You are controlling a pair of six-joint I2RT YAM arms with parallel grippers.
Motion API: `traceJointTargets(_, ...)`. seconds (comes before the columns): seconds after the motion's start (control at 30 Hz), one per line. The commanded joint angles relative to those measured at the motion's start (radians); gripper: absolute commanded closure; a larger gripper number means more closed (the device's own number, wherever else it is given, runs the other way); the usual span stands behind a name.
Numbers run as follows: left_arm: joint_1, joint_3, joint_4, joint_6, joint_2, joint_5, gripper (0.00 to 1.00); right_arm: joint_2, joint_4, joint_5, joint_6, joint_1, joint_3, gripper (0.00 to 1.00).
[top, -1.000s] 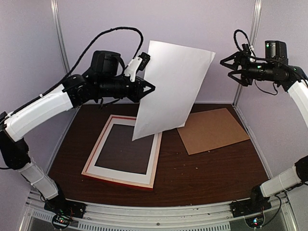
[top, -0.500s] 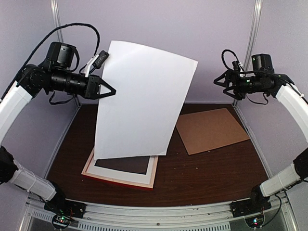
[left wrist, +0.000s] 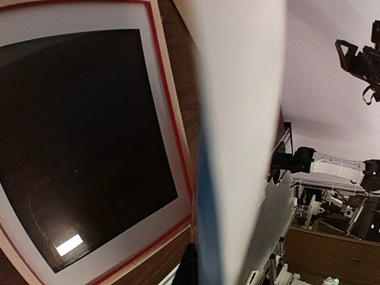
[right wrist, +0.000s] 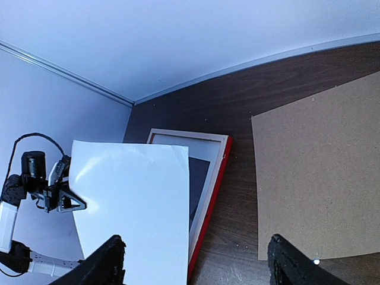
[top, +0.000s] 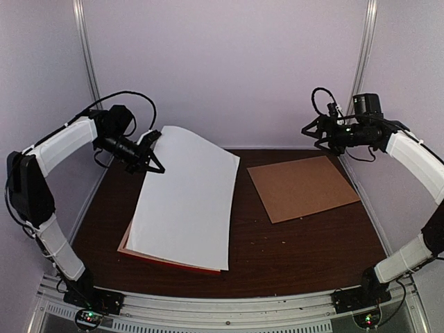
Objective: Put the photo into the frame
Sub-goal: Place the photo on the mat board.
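The photo (top: 184,201) shows its white back and slopes over the frame, whose red front edge (top: 166,261) peeks out below it. My left gripper (top: 154,163) is shut on the photo's far left edge and holds that end up. In the left wrist view the photo (left wrist: 243,119) is edge-on, with a strip of blue print, above the frame (left wrist: 178,148) and its white mat. My right gripper (top: 309,132) hangs open in the air at the back right, holding nothing. Its wrist view shows the photo (right wrist: 130,202) over the frame (right wrist: 217,178), which lies pale back up.
A plain brown backing board (top: 302,186) lies flat on the dark wooden table (top: 298,250) to the right of the frame, under my right gripper (right wrist: 199,267). Purple walls with metal posts close in the back and sides.
The left arm has swung down and to the left, bringing the photo from upright in the air to sloping over the frame. The right gripper has sunk a little and stays open.
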Motion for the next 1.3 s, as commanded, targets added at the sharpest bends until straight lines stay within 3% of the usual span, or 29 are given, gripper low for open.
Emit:
traceJointTargets(0.0,0.016,0.062,-0.092,0.086,0.09,-0.02,1.0,0.03,0.091,-0.033,0.027,-0.003,-0.041,0.18)
traceJointTargets(0.63,0.077,0.168,-0.17,0.157,0.309,-0.169,1.0,0.112,0.179,-0.058,0.045,0.01,-0.106,0.18)
traceJointTargets(1.27,0.102,0.373,-0.189,0.157,0.514,-0.127,1.0,0.148,0.208,-0.059,0.05,0.019,-0.134,0.18)
